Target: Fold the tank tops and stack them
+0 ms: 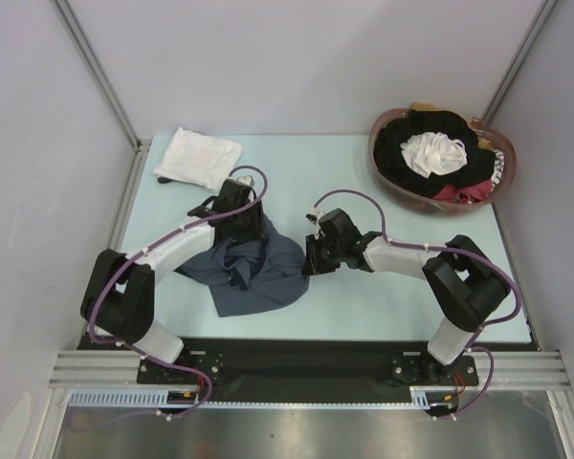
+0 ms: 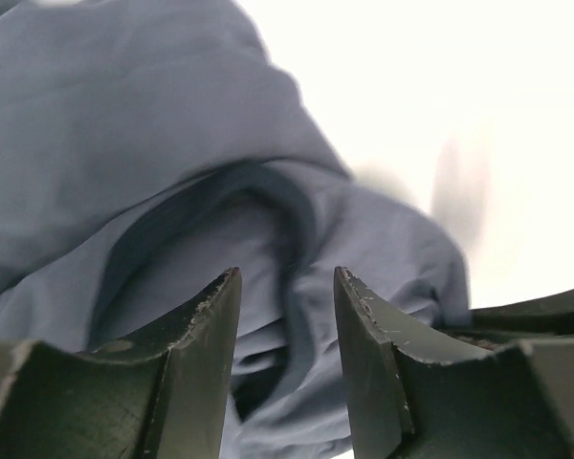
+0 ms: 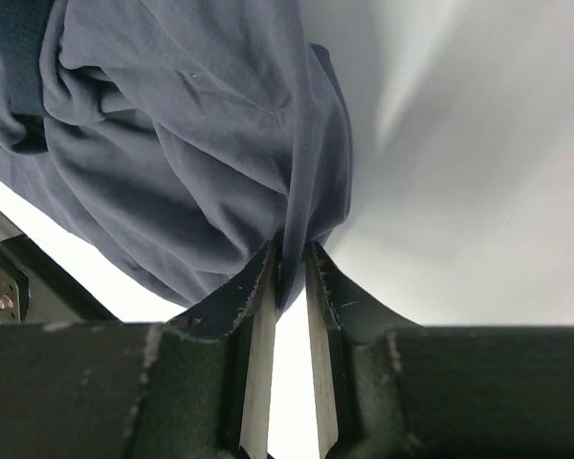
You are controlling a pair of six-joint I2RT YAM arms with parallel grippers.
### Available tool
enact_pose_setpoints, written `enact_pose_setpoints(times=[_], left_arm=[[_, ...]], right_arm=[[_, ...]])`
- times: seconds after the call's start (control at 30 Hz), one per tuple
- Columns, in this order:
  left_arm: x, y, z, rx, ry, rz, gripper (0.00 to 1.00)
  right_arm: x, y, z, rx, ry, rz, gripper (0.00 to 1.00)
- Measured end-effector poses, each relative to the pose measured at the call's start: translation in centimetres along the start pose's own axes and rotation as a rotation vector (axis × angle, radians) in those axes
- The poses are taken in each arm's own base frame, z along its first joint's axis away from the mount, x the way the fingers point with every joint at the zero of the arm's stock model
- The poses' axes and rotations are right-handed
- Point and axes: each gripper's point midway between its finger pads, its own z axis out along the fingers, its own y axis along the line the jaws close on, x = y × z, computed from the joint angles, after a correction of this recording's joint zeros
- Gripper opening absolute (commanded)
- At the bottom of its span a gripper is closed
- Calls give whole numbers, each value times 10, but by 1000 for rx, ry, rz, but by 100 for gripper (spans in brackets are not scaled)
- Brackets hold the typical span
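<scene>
The slate grey-blue tank top (image 1: 253,273) lies crumpled on the table between my two arms. My right gripper (image 1: 311,256) is shut on a fold at its right edge; in the right wrist view the cloth (image 3: 191,143) hangs pinched between the jaws of the gripper (image 3: 292,253). My left gripper (image 1: 256,228) is open at the top's back edge; in the left wrist view its jaws (image 2: 287,279) stand apart just over the wrinkled cloth (image 2: 172,143). The white tank top (image 1: 199,158) lies folded at the back left corner.
A brown basket (image 1: 372,153) at the back right holds a jumble of black, white and red clothes. The pale table (image 1: 411,287) has raised edges. Grey walls stand close on three sides.
</scene>
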Motion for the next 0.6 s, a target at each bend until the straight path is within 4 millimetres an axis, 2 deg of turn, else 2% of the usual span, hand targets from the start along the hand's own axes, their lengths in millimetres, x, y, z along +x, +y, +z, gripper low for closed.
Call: enact_pose_setpoints(times=[0.17,0.3,0.4,0.6], left_arm=[[-3,-14,9,6,0,33,39],[1,-8,16,-27,13,38,39],[1,-6,16,-40,13,39,32],[7,-6,18,-53,30,49,28]], right_arm=[[-1,0,0,-3,-3,-2,22],[-2,0,-2,-8,-7,-1,22],[-1,-2,-4,-9,-9,2,22],[-3,-5,-5,-10,-14,10,22]])
